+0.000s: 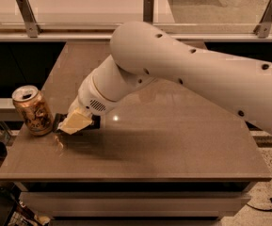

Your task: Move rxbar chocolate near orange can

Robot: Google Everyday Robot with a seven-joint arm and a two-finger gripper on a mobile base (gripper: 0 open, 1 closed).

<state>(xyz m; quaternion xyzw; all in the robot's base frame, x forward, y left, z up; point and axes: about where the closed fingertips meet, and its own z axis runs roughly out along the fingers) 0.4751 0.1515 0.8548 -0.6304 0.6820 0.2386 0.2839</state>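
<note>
Brown, smooth tabletop [173, 145] fills most of the view, with a low rail on metal posts [148, 8] along its far edge and a pale floor beyond it. A bright spot of light reflects off the surface near the middle.

The white arm [187, 74] comes in from the right and bends down toward the table's left front part. At its end the gripper [74, 123], tan in colour, sits low over the table surface, pointing toward the left edge.

The orange can [32, 111] stands upright near the left edge of the table, its silver top and opening in view, dark lettering on its golden side.

The rxbar chocolate [58, 123] shows only as a shiny bit of wrapper under the gripper. A black gripper finger pokes out on the can's side, and another dark patch on the gripper's right may belong to the gripper too. The finger on the can's side is just beside the can, close to touching, though the contact itself is hard to make out.

Whether the gripper is clamped on the bar or merely over it cannot be told, since the tan end covers the middle of the wrapper.
</note>
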